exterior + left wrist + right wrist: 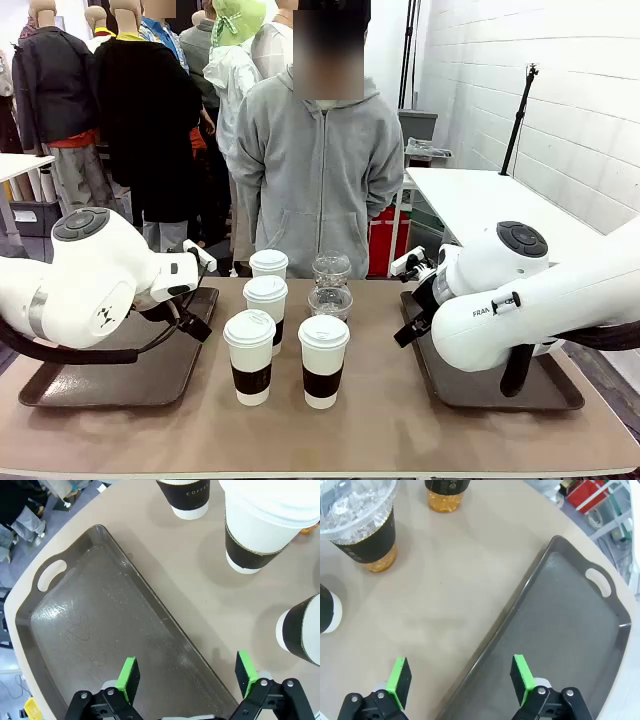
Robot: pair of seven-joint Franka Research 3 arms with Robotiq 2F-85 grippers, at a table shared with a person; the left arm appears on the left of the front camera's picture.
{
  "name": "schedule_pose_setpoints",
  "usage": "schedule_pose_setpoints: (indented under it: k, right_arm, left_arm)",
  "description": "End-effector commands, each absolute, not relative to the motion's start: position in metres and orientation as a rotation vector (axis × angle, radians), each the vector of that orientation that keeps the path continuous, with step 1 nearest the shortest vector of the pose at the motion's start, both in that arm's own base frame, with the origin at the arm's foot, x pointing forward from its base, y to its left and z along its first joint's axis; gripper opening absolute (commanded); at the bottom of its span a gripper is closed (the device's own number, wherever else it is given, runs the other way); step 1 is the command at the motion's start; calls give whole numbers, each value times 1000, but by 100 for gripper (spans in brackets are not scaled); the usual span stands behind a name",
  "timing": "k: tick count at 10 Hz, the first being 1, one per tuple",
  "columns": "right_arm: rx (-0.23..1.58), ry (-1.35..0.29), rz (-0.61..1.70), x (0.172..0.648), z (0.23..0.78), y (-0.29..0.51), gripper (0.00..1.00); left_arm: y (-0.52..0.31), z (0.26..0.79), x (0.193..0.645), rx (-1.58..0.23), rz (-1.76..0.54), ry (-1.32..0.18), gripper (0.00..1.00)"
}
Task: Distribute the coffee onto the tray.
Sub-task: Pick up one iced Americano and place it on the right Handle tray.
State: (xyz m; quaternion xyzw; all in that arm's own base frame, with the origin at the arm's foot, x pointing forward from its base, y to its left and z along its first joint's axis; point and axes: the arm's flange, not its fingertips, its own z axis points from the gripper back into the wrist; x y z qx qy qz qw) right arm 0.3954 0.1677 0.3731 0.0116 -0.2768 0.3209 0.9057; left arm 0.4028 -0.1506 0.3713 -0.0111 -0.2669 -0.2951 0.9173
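Several white lidded paper cups with dark sleeves (249, 356) stand in the middle of the table. Just behind them are two clear dome-lidded cups of amber drink (330, 300). An empty dark tray lies on each side, the left tray (120, 380) and the right tray (480, 388). My left gripper (187, 675) hangs open over the left tray's (90, 630) inner edge, with paper cups (260, 530) ahead of it. My right gripper (460, 675) is open over the right tray's (570, 630) edge. The clear cups (362, 530) stand beyond it. Neither gripper holds anything.
A person in a grey hoodie (318, 170) stands at the far side of the table with both hands behind the back. Bare tabletop (400, 430) lies in front of the cups. A white table (500, 200) stands at the back right.
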Motion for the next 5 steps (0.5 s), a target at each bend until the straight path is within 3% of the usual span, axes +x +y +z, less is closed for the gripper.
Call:
schedule_pose_setpoints:
  k: [1,5]
  right_arm:
    - [24,-572,663,395,373,168,100]
    - [24,-572,663,395,373,168,100]
  left_arm:
    - [-151,371,403,-23,-607,-549,100]
    - [-151,371,403,-23,-607,-549,100]
